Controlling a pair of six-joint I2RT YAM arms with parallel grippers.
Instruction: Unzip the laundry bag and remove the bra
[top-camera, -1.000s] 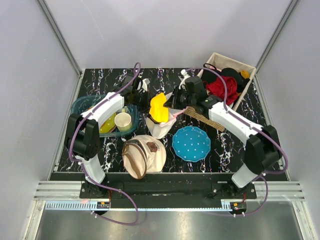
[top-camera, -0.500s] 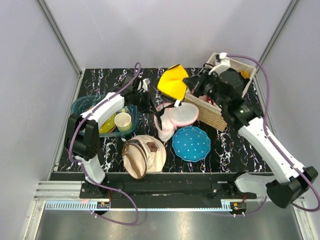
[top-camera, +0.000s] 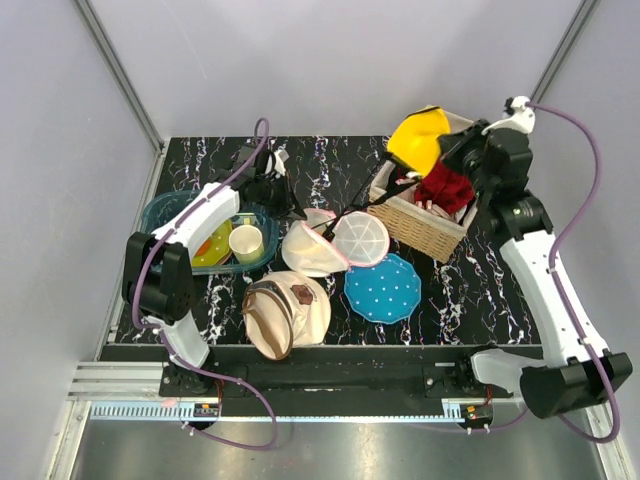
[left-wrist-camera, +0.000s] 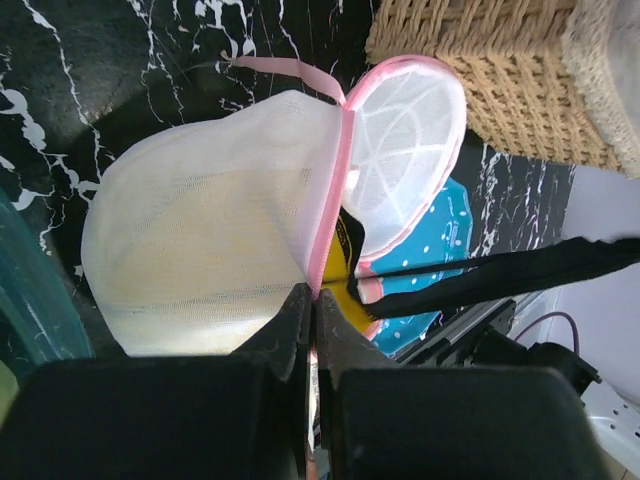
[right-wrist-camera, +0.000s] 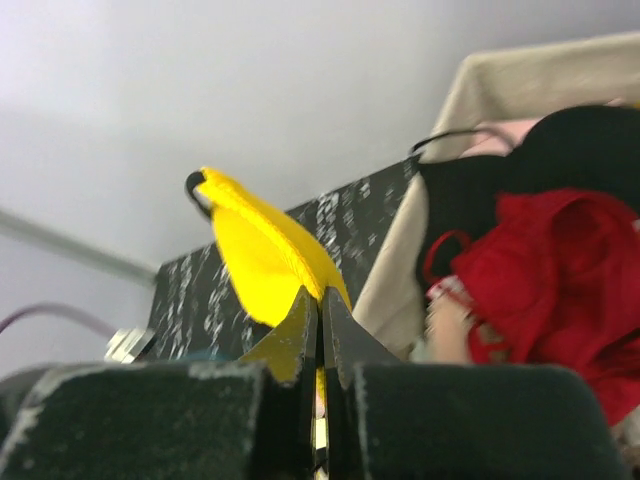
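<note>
There are 2 robot arms, 1 left arm (top-camera: 205, 215) and 1 right arm (top-camera: 545, 285). The 1 table (top-camera: 470, 300) carries 1 laundry bag (top-camera: 308, 250), 1 blue dotted plate (top-camera: 383, 288), 1 beige canvas bag (top-camera: 300, 312), 1 wicker basket (top-camera: 420, 232), 1 teal tub (top-camera: 155, 210) and 1 cream cup (top-camera: 246, 243). 1 yellow bra (top-camera: 418, 138) hangs above the basket, and 1 red garment (top-camera: 445, 187) lies inside it.
</note>
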